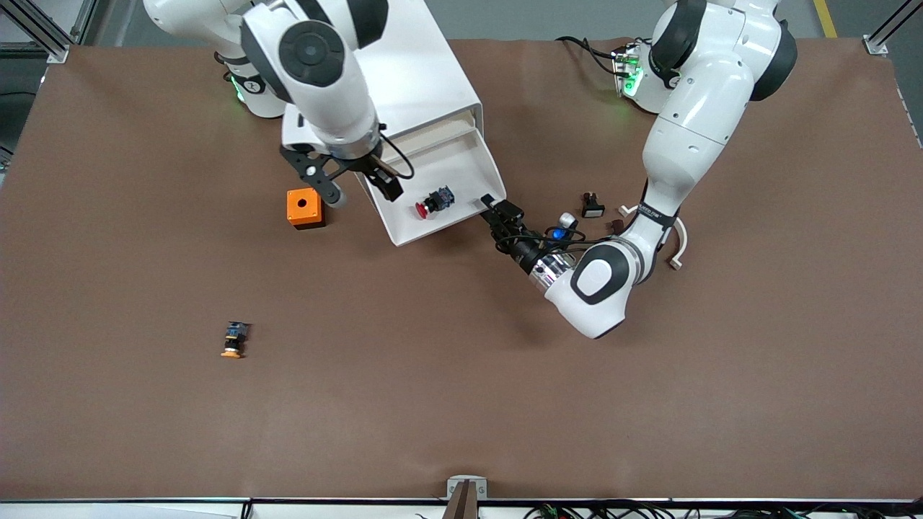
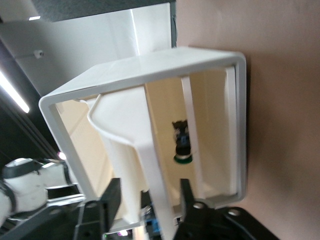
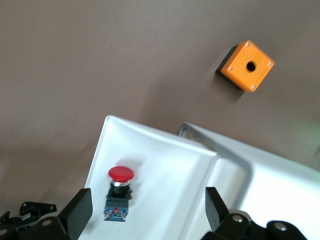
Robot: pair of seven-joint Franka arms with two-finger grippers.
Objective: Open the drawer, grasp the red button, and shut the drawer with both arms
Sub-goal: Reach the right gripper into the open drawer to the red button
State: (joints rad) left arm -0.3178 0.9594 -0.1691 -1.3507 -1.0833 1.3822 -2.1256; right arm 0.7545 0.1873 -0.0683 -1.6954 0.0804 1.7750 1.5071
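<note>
The drawer (image 1: 465, 169) stands pulled out of the white cabinet (image 1: 425, 72) toward the front camera. The button (image 1: 433, 202), red-capped with a black-and-blue body, lies on its side in the drawer. My left gripper (image 1: 496, 210) is at the drawer's front corner toward the left arm's end. In the left wrist view its fingers (image 2: 112, 200) stand apart on either side of the drawer's front lip (image 2: 159, 192), clear of it. My right gripper (image 1: 360, 189) hangs open over the drawer's other side. The right wrist view shows the button (image 3: 120, 192) lying between the right gripper's (image 3: 147, 212) spread fingers.
An orange box with a hole (image 1: 304, 207) sits beside the drawer toward the right arm's end. An orange-capped button (image 1: 233, 340) lies nearer the front camera. Small parts (image 1: 591, 205) and a silver-capped piece (image 1: 567, 220) lie by the left forearm.
</note>
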